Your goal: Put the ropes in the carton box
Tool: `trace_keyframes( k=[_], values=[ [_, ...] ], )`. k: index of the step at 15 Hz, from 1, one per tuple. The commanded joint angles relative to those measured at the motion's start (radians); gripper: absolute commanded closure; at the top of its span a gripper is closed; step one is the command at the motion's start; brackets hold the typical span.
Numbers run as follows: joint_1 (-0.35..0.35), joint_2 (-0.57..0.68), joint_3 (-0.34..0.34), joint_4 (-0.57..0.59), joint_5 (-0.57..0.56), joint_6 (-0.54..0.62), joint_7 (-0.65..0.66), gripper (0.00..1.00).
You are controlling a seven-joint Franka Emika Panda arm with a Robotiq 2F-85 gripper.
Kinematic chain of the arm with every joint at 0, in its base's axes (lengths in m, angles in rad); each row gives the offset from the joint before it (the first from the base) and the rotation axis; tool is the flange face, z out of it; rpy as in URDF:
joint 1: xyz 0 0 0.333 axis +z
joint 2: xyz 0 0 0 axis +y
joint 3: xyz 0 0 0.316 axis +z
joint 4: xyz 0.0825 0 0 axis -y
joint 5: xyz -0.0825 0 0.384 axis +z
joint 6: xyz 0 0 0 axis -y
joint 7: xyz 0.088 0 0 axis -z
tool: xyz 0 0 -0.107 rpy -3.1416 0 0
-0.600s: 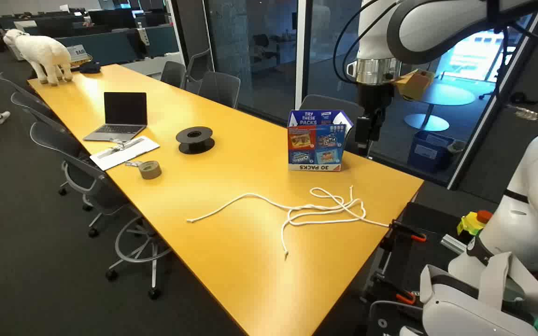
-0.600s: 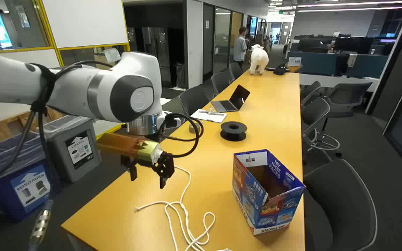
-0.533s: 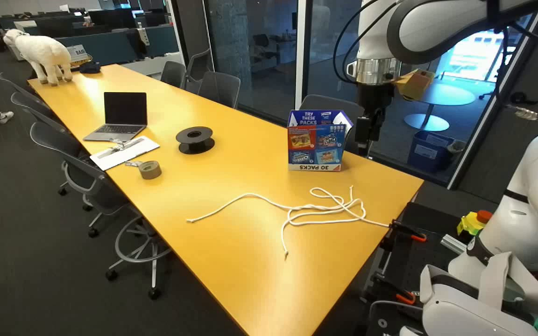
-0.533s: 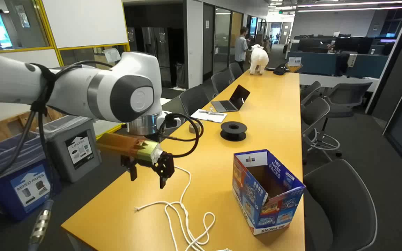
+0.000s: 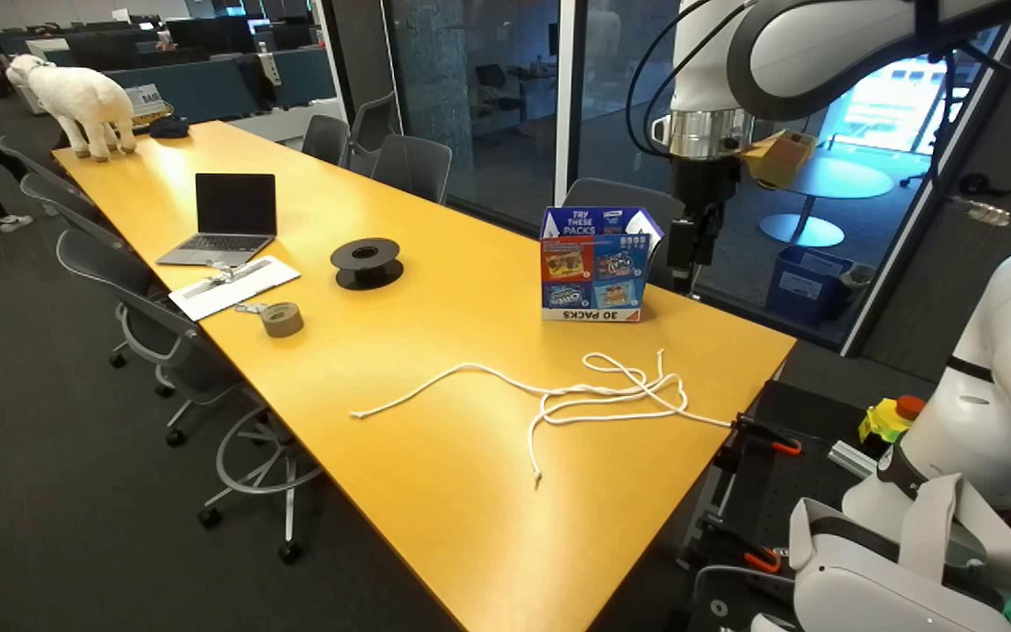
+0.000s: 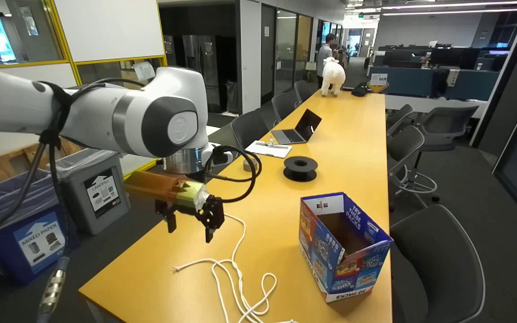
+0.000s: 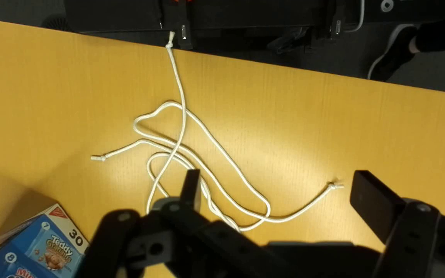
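Note:
White ropes (image 5: 611,417) lie in loose, crossing loops on the yellow table (image 5: 470,491). They also show in an exterior view (image 6: 243,233) and in the wrist view (image 7: 243,177); part is hidden behind the gripper there. The carton box (image 5: 593,279), blue and red with an open top, stands upright near the table's edge. It also shows in an exterior view (image 6: 343,273) and at the lower left of the wrist view (image 7: 54,243). My gripper (image 7: 278,189) is open and empty, above the table and ropes. In an exterior view the gripper (image 6: 190,234) is apart from the box.
A black spool (image 5: 367,265), a tape roll (image 5: 283,320), a clipboard (image 5: 238,288) and a laptop (image 5: 236,206) lie farther along the table. A clamp (image 5: 760,430) sits at the table's end, next to one rope end. Chairs (image 6: 438,260) line the sides.
A person in the background has walked along behind the far end of the table. The arm, gripper, ropes and box show no visible change.

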Motion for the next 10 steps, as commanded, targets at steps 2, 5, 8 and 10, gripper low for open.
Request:
trace_keyframes(
  k=[2, 5, 8, 10],
  values=[
    [0.017, 0.015, 0.006, -0.042, -0.02, 0.07, -0.046, 0.0],
    [0.05, 0.078, 0.007, -0.127, -0.047, 0.268, -0.138, 0.0],
    [0.083, 0.209, -0.019, -0.181, -0.033, 0.505, -0.248, 0.0],
    [0.097, 0.333, -0.042, -0.187, -0.013, 0.645, -0.324, 0.0]
  ],
)
